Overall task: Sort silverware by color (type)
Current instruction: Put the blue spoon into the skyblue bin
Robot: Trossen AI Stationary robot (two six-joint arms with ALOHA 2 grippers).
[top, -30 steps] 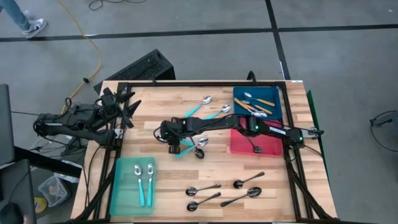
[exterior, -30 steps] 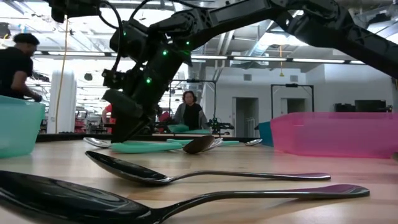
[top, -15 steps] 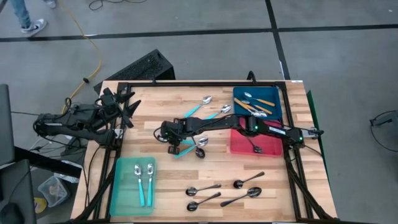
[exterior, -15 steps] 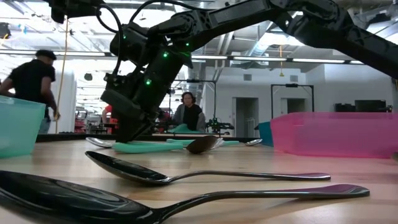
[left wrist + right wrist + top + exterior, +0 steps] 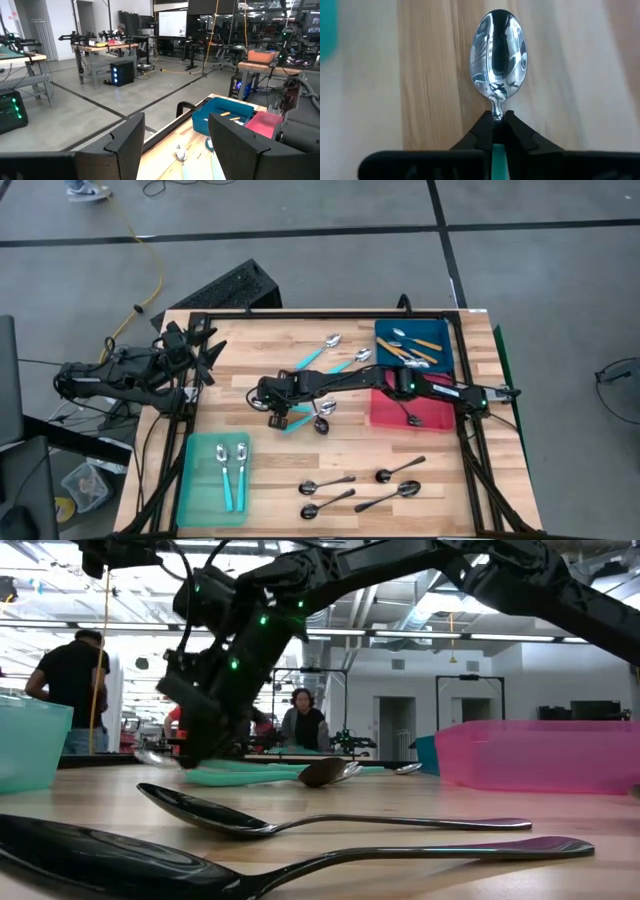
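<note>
Teal-handled spoon (image 5: 498, 65) is what you've got: your right gripper (image 5: 495, 120) is pinched tight on its neck, shiny bowl sticking out ahead over the bare wood. From above, that gripper (image 5: 283, 412) sits near the middle of the table (image 5: 260, 470), among the loose teal spoons (image 5: 322, 352). I'd say you're at the grasp itself, spoon barely off the boards if at all. Next comes a clean lift, then a carry across to the teal bin (image 5: 198, 490) at the near left corner, keeping the bowl level so the spoon doesn't twist in the pinch.

Bins now: that teal bin holds two teal-handled spoons (image 5: 231, 470) lying side by side. Over at the far right, the blue bin (image 5: 447, 345) has the orange-handled spoons (image 5: 418, 350), a few of them crossed over one another. Beside it, the pink bin (image 5: 380, 412) shows one dark spoon (image 5: 411, 418), with your right arm reaching over it. Four more dark metal spoons (image 5: 372, 489) lie loose along the near edge, waiting.

Your left gripper (image 5: 175, 145) hangs spread wide and empty off the table's far left corner
</note>
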